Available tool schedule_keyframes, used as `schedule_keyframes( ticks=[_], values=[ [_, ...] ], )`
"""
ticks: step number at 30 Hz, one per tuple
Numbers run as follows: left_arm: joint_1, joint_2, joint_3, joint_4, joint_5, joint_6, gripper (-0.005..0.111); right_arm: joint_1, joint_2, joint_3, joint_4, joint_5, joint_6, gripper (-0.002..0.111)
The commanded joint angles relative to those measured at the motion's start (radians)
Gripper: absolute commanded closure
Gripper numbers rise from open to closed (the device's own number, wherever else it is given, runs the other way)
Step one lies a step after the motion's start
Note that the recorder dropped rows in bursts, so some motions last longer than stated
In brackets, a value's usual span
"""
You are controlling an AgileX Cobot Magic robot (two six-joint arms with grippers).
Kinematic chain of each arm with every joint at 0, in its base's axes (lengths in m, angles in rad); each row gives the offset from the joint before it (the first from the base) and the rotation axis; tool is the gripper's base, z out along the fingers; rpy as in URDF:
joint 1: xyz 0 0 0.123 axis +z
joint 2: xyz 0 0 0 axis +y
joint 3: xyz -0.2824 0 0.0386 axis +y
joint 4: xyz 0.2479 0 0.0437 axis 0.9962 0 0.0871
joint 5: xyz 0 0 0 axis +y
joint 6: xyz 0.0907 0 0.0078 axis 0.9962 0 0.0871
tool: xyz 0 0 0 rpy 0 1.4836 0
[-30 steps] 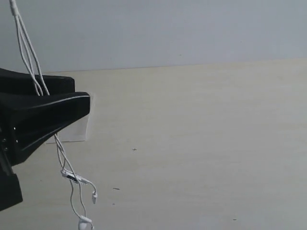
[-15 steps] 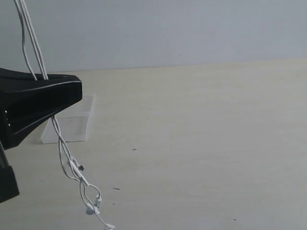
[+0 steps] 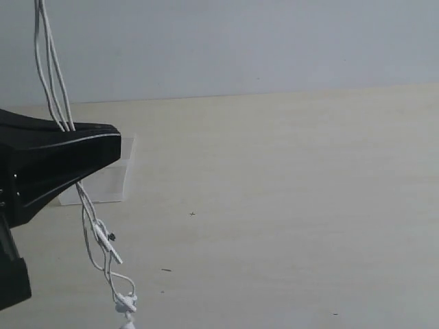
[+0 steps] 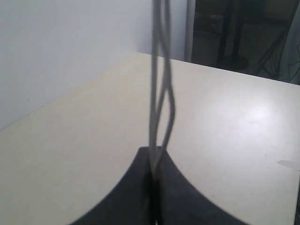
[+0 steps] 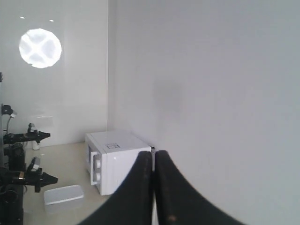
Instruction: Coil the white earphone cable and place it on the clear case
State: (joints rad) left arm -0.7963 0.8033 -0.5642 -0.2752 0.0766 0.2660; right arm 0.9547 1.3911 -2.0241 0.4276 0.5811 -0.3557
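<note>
The white earphone cable [image 3: 53, 89] runs in strands from the top of the exterior view down through my left gripper [image 3: 118, 145], which is shut on it. Below the gripper the cable hangs loose, with the inline remote [image 3: 108, 247] and the earbuds [image 3: 125, 301] dangling well above the table. The left wrist view shows the two strands [image 4: 159, 93] rising slack from the shut fingertips [image 4: 155, 149]. The clear case [image 3: 103, 181] lies on the table, partly behind the left gripper. My right gripper [image 5: 153, 152] is raised high with its jaws together and a thin pale sliver between them; the exterior view does not show it.
The pale wooden table [image 3: 288, 205] stretches right to a grey wall. The right wrist view shows a white box-shaped appliance [image 5: 115, 159], a clear lidded container [image 5: 63, 197] and black equipment [image 5: 18, 178] elsewhere in the room.
The upper cable strands have shifted right. The dangling remote and earbuds swung right, then back under the left gripper, and now hang bunched together. The left gripper barely moved.
</note>
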Motion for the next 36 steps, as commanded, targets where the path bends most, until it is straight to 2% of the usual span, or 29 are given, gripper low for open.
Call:
schedule_keyframes(
  ticks=[1,6,12,22,28,36],
  values=[
    [-0.001,-0.001,-0.001,0.005,0.009,-0.008,0.107,-0.001,-0.011,-0.006,-0.123,0.031,0.089,0.108],
    [-0.001,-0.018,-0.001,0.009,0.011,-0.008,0.107,-0.001,-0.020,-0.006,-0.184,0.069,0.114,0.108],
    [0.009,-0.074,-0.001,0.030,0.050,-0.008,0.107,-0.001,-0.031,-0.006,-0.416,0.177,0.263,0.108],
    [0.163,-0.147,-0.001,0.030,0.185,-0.010,0.107,-0.001,-0.054,-0.006,-0.489,0.185,0.314,0.108],
    [0.171,-0.192,-0.001,0.030,0.222,-0.010,0.107,-0.001,-0.054,-0.006,-0.582,0.260,0.356,0.108],
    [0.171,-0.221,-0.001,0.030,0.222,-0.017,0.107,-0.001,-0.048,-0.006,-0.618,0.376,0.370,0.108]
  ],
)
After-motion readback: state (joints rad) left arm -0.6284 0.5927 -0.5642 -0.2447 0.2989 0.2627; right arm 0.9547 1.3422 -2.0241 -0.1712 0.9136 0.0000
